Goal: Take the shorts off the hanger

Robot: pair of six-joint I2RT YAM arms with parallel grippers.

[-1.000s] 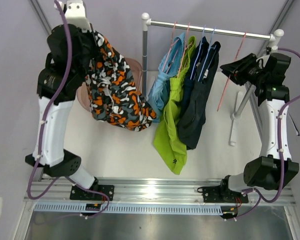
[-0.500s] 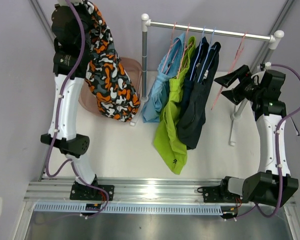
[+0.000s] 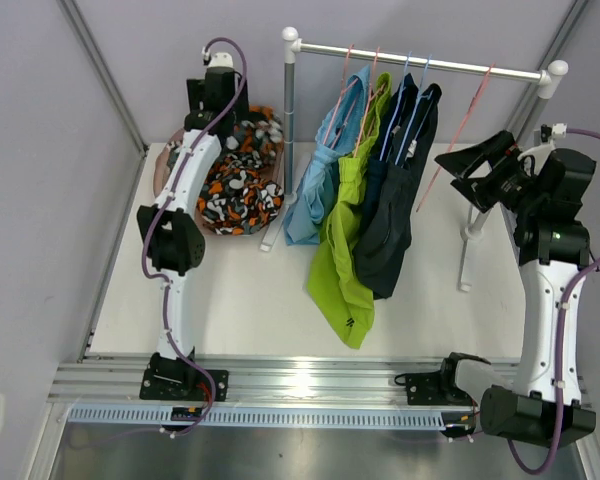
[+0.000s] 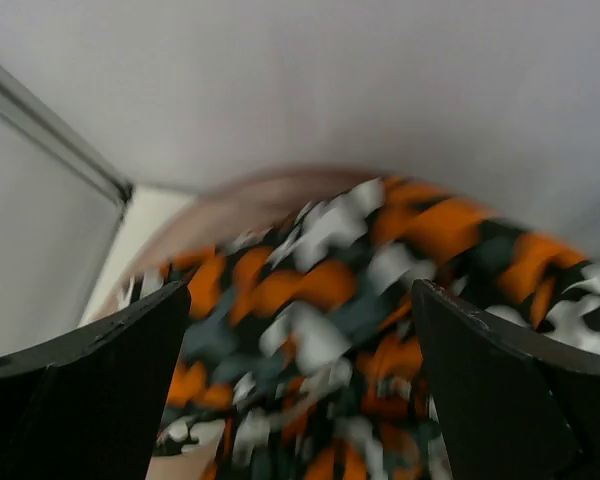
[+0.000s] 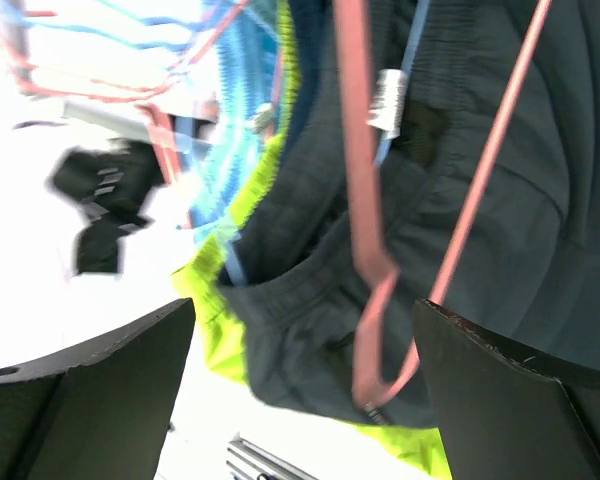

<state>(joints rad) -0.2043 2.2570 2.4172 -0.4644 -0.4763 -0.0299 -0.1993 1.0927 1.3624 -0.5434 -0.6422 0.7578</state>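
Altogether five shorts are visible, four hanging and one off the rack. On the rail (image 3: 460, 62) at the back of the counter (image 3: 230, 300) hang, from left to right, one light blue pair (image 3: 325, 180), one lime green pair (image 3: 342, 270) and two dark navy pairs (image 3: 395, 230), packed side by side and overlapping. Five hangers are on the rail: two pink and two blue carry these four garments, and one pink hanger (image 3: 456, 140) at the right end is bare and tilted. The fifth garment, the orange-black-white patterned shorts (image 3: 238, 185), lies bunched inside the single pink basket (image 4: 250, 190) at the far left, beside the rack's upright post. The left gripper (image 4: 295, 300) hangs directly above this pile with its jaws spread wide and nothing held. The right gripper (image 3: 460, 172) faces the rack's right end, jaws likewise wide apart and gripping nothing; its wrist view shows the bare hanger in front of navy fabric, though blurred.
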